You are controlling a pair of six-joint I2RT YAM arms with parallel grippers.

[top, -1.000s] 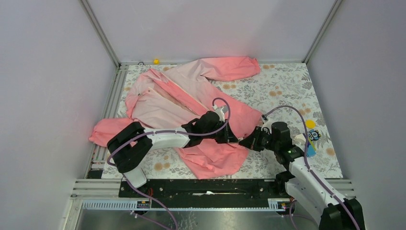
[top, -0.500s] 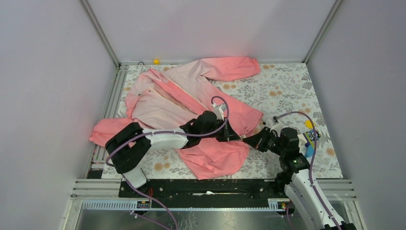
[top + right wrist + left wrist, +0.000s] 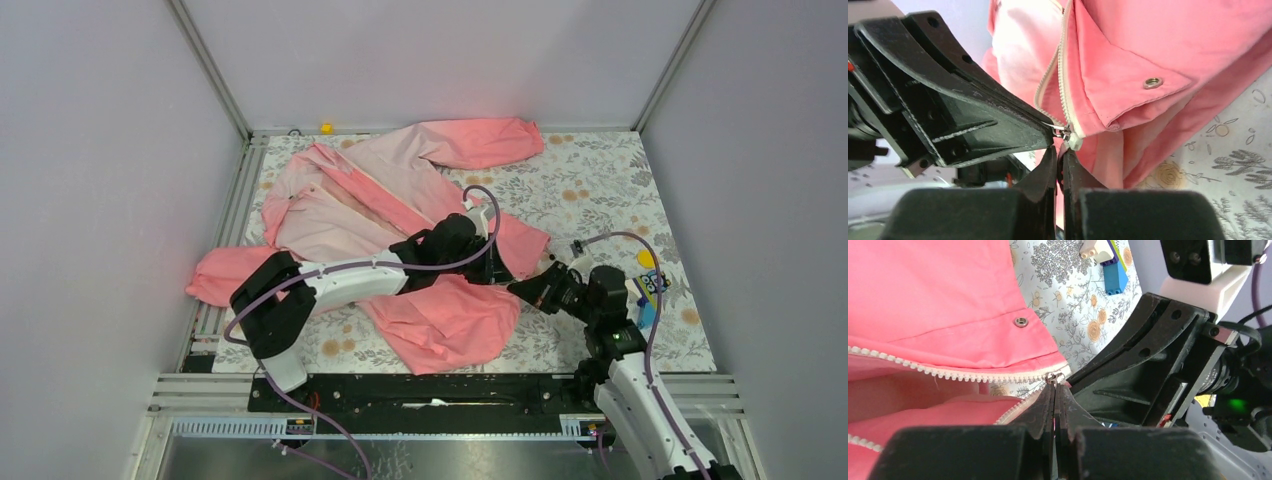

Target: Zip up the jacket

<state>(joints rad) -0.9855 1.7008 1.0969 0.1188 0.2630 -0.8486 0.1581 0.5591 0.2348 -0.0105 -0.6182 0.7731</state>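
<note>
The pink jacket (image 3: 400, 180) lies spread from the back left to the table's middle, its front open. My left gripper (image 3: 497, 270) reaches across it and is shut on the small metal zipper pull (image 3: 1054, 377) at the bottom of the whitish zipper (image 3: 948, 372). My right gripper (image 3: 525, 289) faces it tip to tip and is shut on the coral hem just below the zipper's white end stop (image 3: 1074, 142). In the right wrist view, the pull (image 3: 1062, 131) sits between my gripper (image 3: 1060, 150) and the left fingers (image 3: 973, 115). The two zipper rows part above the pull.
Small toy blocks (image 3: 648, 290) lie at the right edge of the floral mat, behind my right arm; a blue one shows in the left wrist view (image 3: 1115, 277). A tiny yellow object (image 3: 326, 127) sits at the back edge. Grey walls enclose three sides.
My left gripper has moved right and a little back with the zipper pull. My right arm has risen a little. The hem has been lifted a little.
</note>
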